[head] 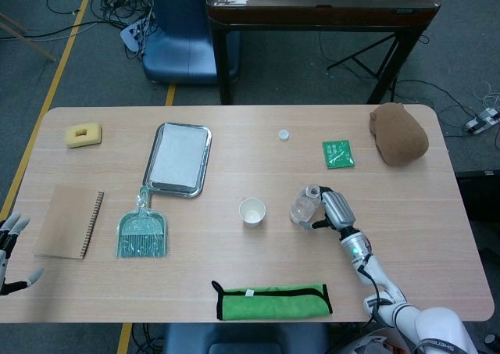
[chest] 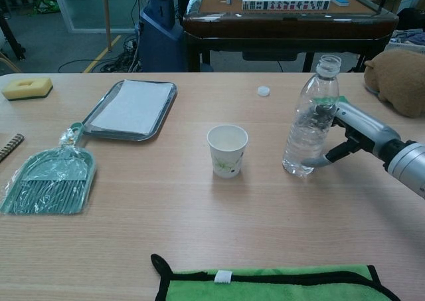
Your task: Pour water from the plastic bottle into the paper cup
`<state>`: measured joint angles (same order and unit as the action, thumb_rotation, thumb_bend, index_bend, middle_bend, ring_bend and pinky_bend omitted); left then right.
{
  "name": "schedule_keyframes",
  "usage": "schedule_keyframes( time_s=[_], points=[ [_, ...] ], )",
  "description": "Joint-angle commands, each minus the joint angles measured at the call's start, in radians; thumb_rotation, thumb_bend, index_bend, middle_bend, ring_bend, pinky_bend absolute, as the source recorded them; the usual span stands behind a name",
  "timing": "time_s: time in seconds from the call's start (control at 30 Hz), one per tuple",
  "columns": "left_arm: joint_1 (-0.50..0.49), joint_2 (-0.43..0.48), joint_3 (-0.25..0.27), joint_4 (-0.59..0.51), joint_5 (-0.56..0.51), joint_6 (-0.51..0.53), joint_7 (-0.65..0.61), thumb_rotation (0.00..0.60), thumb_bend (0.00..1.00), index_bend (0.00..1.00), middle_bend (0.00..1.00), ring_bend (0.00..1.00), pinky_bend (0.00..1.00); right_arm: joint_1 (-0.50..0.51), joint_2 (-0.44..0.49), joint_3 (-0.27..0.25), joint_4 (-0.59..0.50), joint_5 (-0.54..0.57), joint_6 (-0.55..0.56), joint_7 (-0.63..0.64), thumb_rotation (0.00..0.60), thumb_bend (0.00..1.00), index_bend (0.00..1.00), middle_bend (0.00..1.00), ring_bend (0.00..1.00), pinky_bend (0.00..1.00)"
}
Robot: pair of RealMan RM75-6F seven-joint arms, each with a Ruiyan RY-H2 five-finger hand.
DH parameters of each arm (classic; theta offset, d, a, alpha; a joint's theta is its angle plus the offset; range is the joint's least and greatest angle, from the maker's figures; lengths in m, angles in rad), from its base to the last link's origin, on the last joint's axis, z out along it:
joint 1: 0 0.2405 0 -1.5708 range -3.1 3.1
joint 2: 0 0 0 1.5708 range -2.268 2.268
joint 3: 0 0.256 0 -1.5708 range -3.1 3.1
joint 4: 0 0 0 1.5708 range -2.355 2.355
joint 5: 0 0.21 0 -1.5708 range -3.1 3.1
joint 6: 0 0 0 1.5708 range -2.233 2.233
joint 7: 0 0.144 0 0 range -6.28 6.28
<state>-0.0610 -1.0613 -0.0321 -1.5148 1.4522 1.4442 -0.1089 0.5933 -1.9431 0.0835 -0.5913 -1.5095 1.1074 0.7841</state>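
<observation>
Right robot hand (chest: 355,133) wraps the upright uncapped bottle (chest: 307,128) on the counter (chest: 219,221), fingers curled around its body, with the cup (chest: 227,150) standing near, off the bottle's left, left robot hand (head: 9,248) spread, far away.

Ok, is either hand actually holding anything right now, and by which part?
The right hand grips the plastic bottle around the middle of its body, cap off and upright on the table. The left hand holds nothing, fingers apart at the table's edge.
</observation>
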Motion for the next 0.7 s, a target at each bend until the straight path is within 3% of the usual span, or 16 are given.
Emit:
schedule_keyframes(
  time_s=[0.03,0.43,0.7],
  points=[
    [0.0,0.0,0.0,0.0,0.0,0.0,0.0,0.6,0.15,0.0,0.0,0.04,0.35,0.001,-0.002,0.002,0.001,0.002,0.001,0.0,0.6,0.0,0.39,0.43,0.31,0.29],
    [0.0,0.0,0.001,-0.002,0.0,-0.003,0.003,0.6,0.15,0.0,0.0,0.04,0.35,0.001,-0.004,0.014,0.0,0.008,0.021,-0.007,0.6,0.08,0.47,0.5,0.38,0.33],
    [-0.001,0.0,0.001,-0.001,-0.003,-0.007,0.005,0.6,0.15,0.0,0.0,0.04,0.35,0.01,0.051,0.015,-0.06,0.006,0.013,-0.066,0.6,0.09,0.48,0.52,0.4,0.33]
  ],
)
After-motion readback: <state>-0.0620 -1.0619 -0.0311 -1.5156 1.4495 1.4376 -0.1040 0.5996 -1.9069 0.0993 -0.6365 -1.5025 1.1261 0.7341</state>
